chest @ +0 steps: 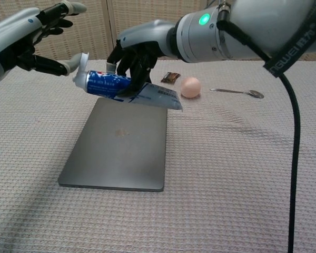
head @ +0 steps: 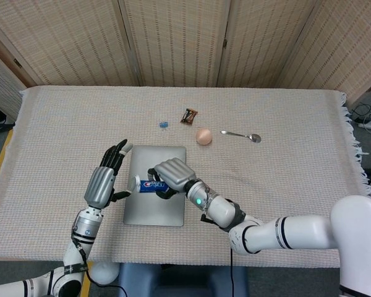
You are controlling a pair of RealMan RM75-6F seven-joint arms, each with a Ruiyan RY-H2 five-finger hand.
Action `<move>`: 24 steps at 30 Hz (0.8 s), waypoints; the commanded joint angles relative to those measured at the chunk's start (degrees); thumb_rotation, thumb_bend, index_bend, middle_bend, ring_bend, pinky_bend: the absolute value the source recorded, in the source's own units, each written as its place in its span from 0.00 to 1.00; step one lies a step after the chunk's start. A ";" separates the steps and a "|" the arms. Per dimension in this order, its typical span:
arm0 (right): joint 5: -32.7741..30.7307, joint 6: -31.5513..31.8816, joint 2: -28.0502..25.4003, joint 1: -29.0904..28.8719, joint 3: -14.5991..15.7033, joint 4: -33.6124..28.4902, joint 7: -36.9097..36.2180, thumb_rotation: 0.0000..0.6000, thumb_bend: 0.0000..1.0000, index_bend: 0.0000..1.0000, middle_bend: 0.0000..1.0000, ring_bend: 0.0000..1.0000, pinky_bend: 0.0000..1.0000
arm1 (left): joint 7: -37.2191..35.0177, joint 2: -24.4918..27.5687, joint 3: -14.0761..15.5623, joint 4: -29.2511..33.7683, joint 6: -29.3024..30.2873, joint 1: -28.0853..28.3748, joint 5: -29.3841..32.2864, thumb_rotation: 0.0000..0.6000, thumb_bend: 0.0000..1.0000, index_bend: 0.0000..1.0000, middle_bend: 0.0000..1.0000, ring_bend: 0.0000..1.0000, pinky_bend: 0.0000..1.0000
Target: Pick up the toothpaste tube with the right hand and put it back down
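Note:
My right hand (head: 172,175) (chest: 138,49) grips the blue and white toothpaste tube (chest: 127,90) (head: 146,185) and holds it in the air above the closed grey laptop (head: 156,185) (chest: 121,143). The tube lies roughly level, its white cap (chest: 80,77) pointing to the left and its flat crimped end to the right. My left hand (head: 105,179) (chest: 26,40) is open with fingers spread, just left of the cap; its thumb reaches close to the cap, and I cannot tell whether it touches.
Behind the laptop lie a pale egg-shaped object (head: 203,137) (chest: 190,87), a metal spoon (head: 241,135) (chest: 238,93), a small dark wrapper (head: 188,116) (chest: 170,77) and a tiny blue item (head: 164,124). A woven cloth (head: 297,161) covers the table; screens stand behind.

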State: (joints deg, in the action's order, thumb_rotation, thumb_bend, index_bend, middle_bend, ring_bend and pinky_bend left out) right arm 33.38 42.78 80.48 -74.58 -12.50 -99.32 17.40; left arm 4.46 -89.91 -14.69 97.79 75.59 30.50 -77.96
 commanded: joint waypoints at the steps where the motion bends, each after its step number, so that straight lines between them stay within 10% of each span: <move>1: -0.02 0.28 0.07 -0.03 0.19 -0.12 0.16 1.00 0.84 0.63 0.60 0.66 0.55 | 0.27 -0.09 0.07 0.03 -0.02 0.07 0.10 1.00 0.49 0.00 0.00 0.00 0.00; 24: 6.30 3.33 -6.25 11.20 12.03 5.00 2.40 1.00 0.84 0.62 0.56 0.59 0.49 | -0.61 8.59 2.55 -2.24 2.97 -5.03 -0.54 1.00 0.45 0.00 0.00 0.00 0.00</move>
State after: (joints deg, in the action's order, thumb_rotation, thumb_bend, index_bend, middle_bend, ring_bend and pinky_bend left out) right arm 38.71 46.15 73.50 -64.44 -1.33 -95.86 19.81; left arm 3.87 -81.38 -12.20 95.62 78.51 25.54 -78.56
